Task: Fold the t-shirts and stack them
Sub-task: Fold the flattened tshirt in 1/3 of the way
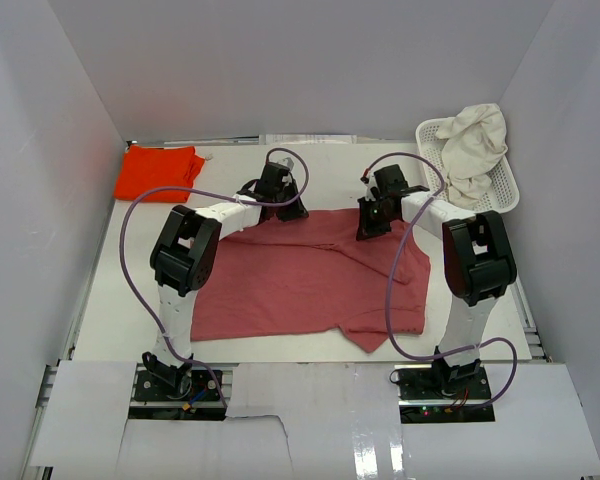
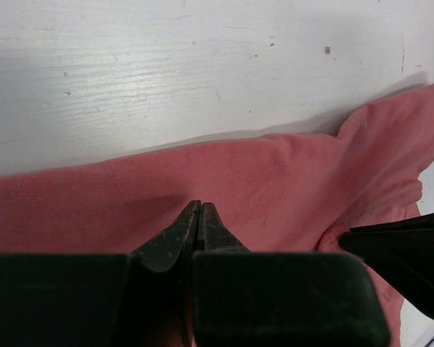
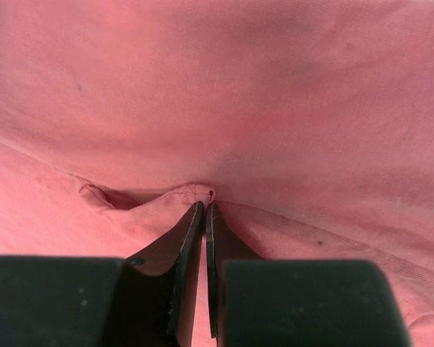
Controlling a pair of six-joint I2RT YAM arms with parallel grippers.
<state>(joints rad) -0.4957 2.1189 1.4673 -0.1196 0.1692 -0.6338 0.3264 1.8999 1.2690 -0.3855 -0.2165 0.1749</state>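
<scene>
The large dusty rose-red cloth t-shirt [image 1: 300, 275] lies spread over the white counter [image 1: 120, 290] at mid-frame in the top view. Both arms reach its upper edge. The right end effector [image 3: 206, 206] is pressed together on a small pucker of cloth. The left end effector [image 2: 199, 211] is closed tight too, seemingly nipping the hem, though the bite is hard to see. I'd judge this a brief grasp to straighten the cloth. Next the right one must open and let go of the cloth while the left stays put.
</scene>
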